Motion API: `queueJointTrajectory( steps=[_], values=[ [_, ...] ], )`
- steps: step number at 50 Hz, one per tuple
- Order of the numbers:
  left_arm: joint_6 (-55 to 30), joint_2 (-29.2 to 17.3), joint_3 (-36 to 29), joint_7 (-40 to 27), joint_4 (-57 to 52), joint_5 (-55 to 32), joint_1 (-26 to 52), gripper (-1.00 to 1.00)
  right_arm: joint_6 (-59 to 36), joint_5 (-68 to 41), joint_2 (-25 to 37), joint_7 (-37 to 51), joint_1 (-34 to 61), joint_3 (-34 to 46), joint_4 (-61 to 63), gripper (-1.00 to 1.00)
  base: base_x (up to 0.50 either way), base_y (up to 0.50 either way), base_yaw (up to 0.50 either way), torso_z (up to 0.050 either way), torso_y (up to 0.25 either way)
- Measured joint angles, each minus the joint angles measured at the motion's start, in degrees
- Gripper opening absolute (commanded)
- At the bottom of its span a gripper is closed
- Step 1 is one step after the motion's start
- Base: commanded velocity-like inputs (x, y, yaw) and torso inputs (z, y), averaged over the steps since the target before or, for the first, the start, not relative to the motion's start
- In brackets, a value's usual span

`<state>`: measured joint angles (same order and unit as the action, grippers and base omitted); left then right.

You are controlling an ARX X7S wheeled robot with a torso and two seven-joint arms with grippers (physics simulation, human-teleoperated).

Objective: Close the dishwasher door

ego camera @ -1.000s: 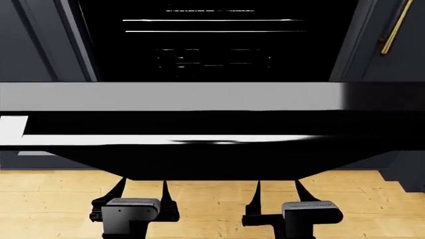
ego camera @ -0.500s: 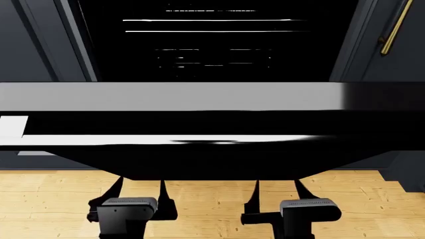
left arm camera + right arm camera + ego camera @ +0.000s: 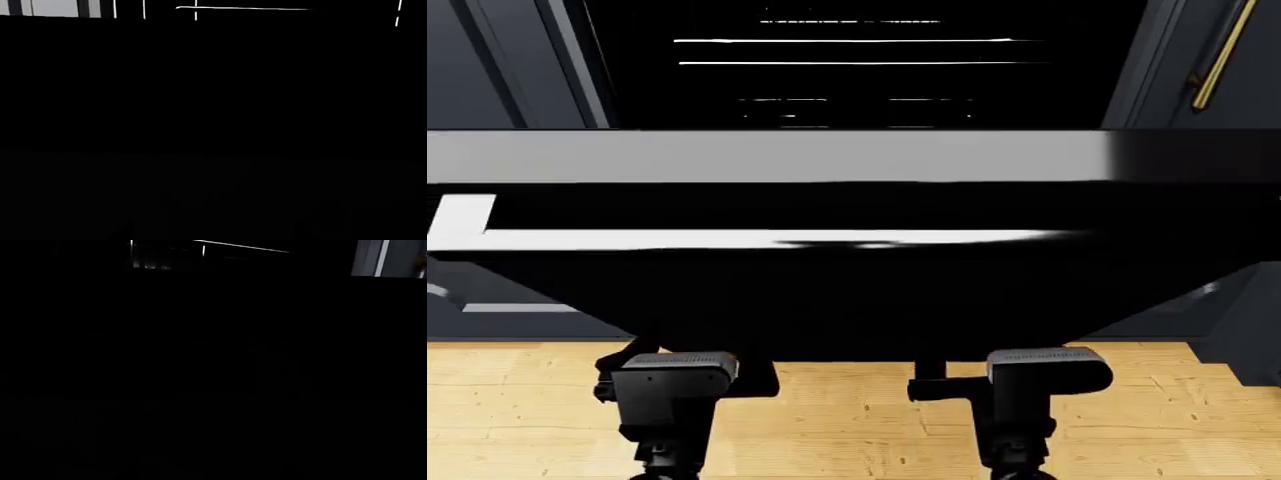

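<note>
Nearest to me, my two wrists sit low over the wooden floor [image 3: 827, 420], just in front of the dishwasher door [image 3: 827, 290]. My left gripper [image 3: 681, 352] and my right gripper [image 3: 988, 352] both reach forward under the door's black underside, and their fingers are hidden behind its near edge, so I cannot tell whether either pair is spread wide or drawn narrow. Both wrist views are almost wholly black, filled by the door's dark surface close up, with only thin bright lines and a pale strip at one edge.

The door itself hangs partly open, tilted toward me, spanning nearly the whole head view. Its glossy black face carries a long pale reflection, and its silver-grey top edge [image 3: 774, 156] runs straight across above that.

Beyond the door's top edge lies the dark dishwasher interior [image 3: 854, 70], crossed by thin white rack lines. Beside the opening on the far right stands a navy cabinet door with a brass bar handle [image 3: 1220, 55].
</note>
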<state>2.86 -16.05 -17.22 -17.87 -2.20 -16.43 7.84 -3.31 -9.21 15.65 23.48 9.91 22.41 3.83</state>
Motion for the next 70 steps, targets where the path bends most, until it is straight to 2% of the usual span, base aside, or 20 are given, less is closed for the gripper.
queueJointTrajectory(
  steps=[22,43,56,70],
  values=[
    [-6.1,0.41,0.26,-0.07,0.06,-2.68,8.53,1.0,-7.3,-0.9,-0.79,0.56,9.56,-0.92,-0.83,1.0,0.0,0.0,0.0,0.0,0.0],
    [-10.47,2.41,-0.66,2.01,9.72,-3.79,20.38,1.0,-12.31,-0.22,-3.16,-0.44,23.25,-0.14,-9.88,1.0,0.0,0.0,0.0,0.0,0.0],
    [-9.5,5.39,-1.43,4.23,21.36,-3.61,28.61,1.0,-9.35,1.08,-6.15,-1.62,32.71,1.01,-25.13,1.0,0.0,0.0,0.0,0.0,0.0],
    [-1.07,10.87,-1.83,7.98,46.76,-2.24,41.57,1.0,3.31,2.5,-11.21,-3.38,45.83,1.99,-56.13,1.0,0.0,0.0,0.0,0.0,0.0]
  ],
)
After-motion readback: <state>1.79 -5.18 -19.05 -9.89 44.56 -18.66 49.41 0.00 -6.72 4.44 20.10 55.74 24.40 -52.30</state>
